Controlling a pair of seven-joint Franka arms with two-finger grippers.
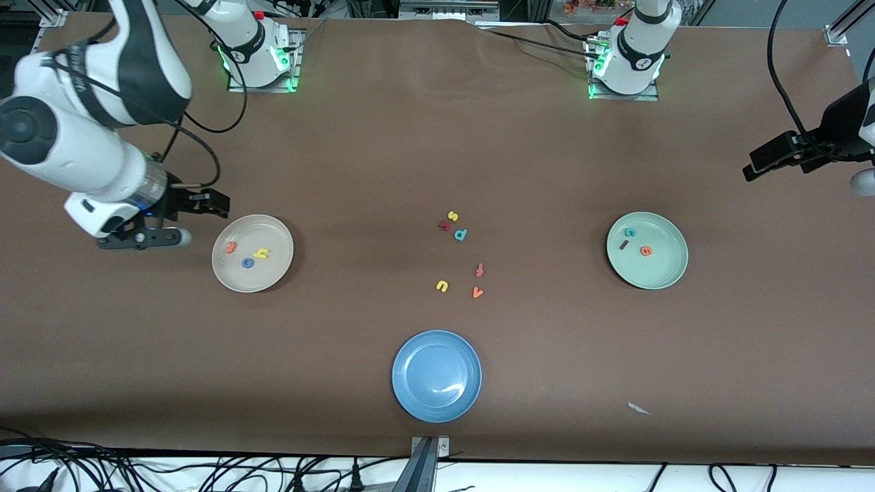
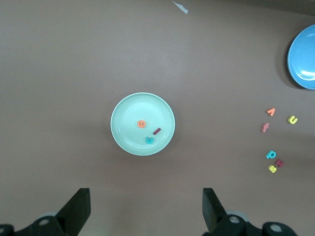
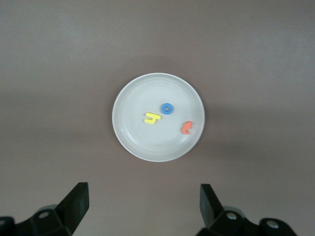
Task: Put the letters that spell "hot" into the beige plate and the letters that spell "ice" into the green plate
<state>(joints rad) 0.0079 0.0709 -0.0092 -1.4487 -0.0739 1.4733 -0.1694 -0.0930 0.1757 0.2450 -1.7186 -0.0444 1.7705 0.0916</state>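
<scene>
Left gripper (image 2: 145, 209) jaws apart; right gripper (image 3: 142, 206) likewise. Only front view shows blue plate (image 1: 410, 396) whole.

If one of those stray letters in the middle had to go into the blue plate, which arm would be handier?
Hard to call: both open grippers, left and right, sit at opposite table ends, about equally distant from the stray letters.

Yellow h (image 1: 261, 254), blue o (image 1: 247, 263), orange t (image 1: 231, 247) lie flat in the beige plate (image 1: 273, 273); red i (image 1: 623, 244), teal c (image 1: 629, 232), orange e (image 1: 646, 251) (all apart) in the green plate (image 1: 666, 273).

Bare tabletop (image 1: 383, 150) all around; only the loose letters (image 1: 461, 256) clutter mid-table.
</scene>
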